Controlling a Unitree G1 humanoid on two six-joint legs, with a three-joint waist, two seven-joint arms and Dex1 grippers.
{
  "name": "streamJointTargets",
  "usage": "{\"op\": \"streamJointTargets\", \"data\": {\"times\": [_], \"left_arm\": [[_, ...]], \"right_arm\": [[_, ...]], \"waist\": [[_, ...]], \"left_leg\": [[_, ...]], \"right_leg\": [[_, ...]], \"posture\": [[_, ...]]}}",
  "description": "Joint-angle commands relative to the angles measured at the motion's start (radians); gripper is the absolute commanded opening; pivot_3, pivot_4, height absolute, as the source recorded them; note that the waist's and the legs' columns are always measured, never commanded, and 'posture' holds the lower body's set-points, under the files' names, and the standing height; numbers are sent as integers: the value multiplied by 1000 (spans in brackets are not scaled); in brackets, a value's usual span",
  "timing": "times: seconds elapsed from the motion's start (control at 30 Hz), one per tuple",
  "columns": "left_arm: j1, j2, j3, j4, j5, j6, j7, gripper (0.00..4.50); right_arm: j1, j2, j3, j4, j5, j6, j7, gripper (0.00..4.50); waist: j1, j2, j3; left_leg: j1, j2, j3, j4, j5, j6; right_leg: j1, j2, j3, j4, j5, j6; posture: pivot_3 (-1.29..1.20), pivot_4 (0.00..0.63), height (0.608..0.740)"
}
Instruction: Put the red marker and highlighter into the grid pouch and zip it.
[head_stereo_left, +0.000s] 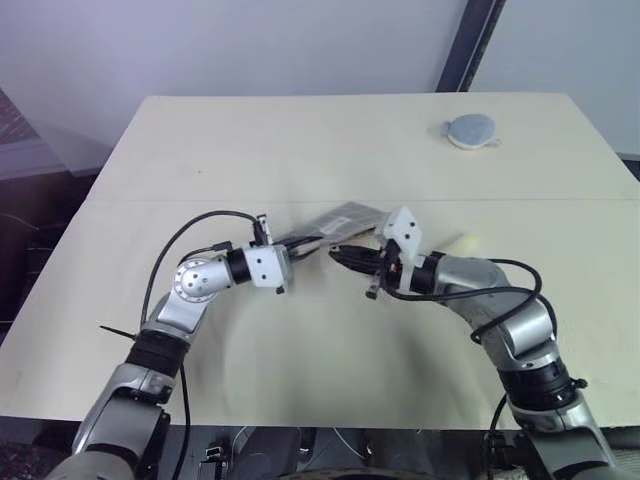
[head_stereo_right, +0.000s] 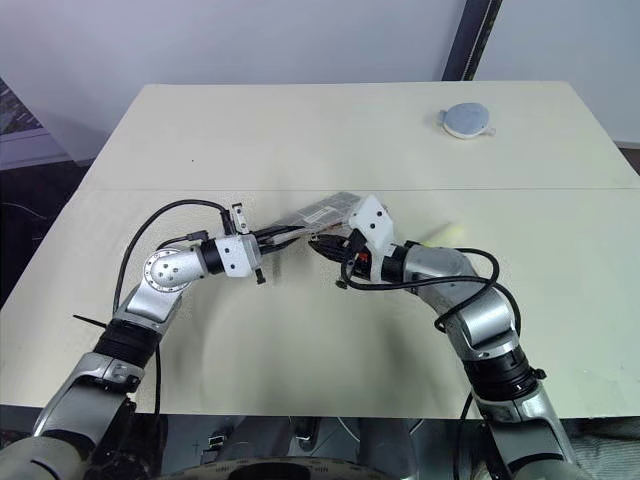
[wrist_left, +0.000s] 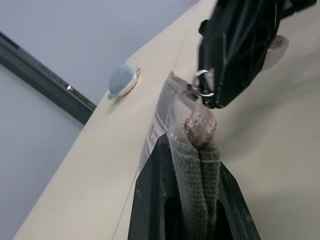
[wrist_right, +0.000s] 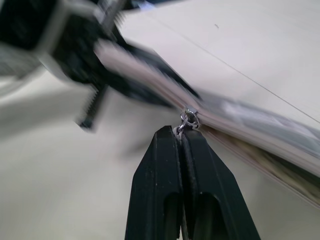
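While lifted just above the table (head_stereo_left: 300, 140) between the two arms, the grid pouch (head_stereo_left: 345, 222) hangs as soft, light fabric: limp, folding where pinched, likely to sag and twist unless kept taut. Left gripper (wrist_left: 192, 165) clamped fully onto one bunched end of the cloth, fingers (wrist_left: 150, 200) pressed against the folds. Right gripper (wrist_right: 181, 136) closed tight on the zip pull (wrist_right: 189, 119), the small metal ring showing just past the tips. Best held exactly so: fabric end in one gripper, pull tab in the other, tension along the zip line. Pull small and probably slippery; easy to lose if tugged at an angle.

Counted: one pouch, one zip pull, one round grey-blue disc (head_stereo_left: 468, 130) well apart at the far right of the table. A pale-yellow shape (head_stereo_right: 445, 233) lying on the table just behind the right arm, possibly the highlighter; cannot tell for sure.
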Motion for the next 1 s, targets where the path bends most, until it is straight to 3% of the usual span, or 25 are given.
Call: {"op": "streamJointTargets", "data": {"times": [0.03, 0.3, 0.47, 0.57, 0.8, 1.0], "left_arm": [[-30, 0, -1, 24, 19, -34, 22, 0], [-81, -43, -5, 90, 46, -52, 53, 0], [-86, -42, -9, 104, 54, -68, 58, 0], [-82, -35, -2, 112, 48, -72, 61, 0], [-74, -23, 38, 140, -40, -63, 52, 0], [-70, -10, 54, 179, -91, -90, 16, 0]], "right_arm": [[-29, 16, -17, -72, 59, 16, 8, 49], [-27, -23, 89, -103, 42, 38, 59, 49], [-19, -20, 89, -98, 20, 7, 39, 49], [-2, -22, 23, -91, 24, -2, 10, 969], [208, -84, -154, -201, 17, -64, -52, 4476], [404, 5, -343, -262, -5, -131, -235, 4476]], "waist": [[0, 0, 0], [0, 0, 0], [-2, 0, 0], [0, 0, 0], [14, -1, 0], [23, -1, 0]], "left_leg": [[0, 0, 0, 0, 0, 0], [0, 0, 0, 1, 0, 0], [0, 0, 0, 1, 0, 0], [0, 0, 0, 1, 0, 0], [0, -1, 0, 3, -1, 1], [-1, 0, 0, 3, -1, 1]], "right_leg": [[0, 0, 0, 0, 0, 0], [0, 0, 0, 0, 0, 0], [0, 0, 0, 0, 0, 0], [0, 0, 0, 0, 0, 0], [1, 0, 0, 0, 0, 1], [1, 0, 0, 1, 0, 1]], "posture": [[0, 150, 740], [0, 150, 740], [0, 150, 740], [0, 150, 740], [0, 150, 740], [0, 150, 740]]}}
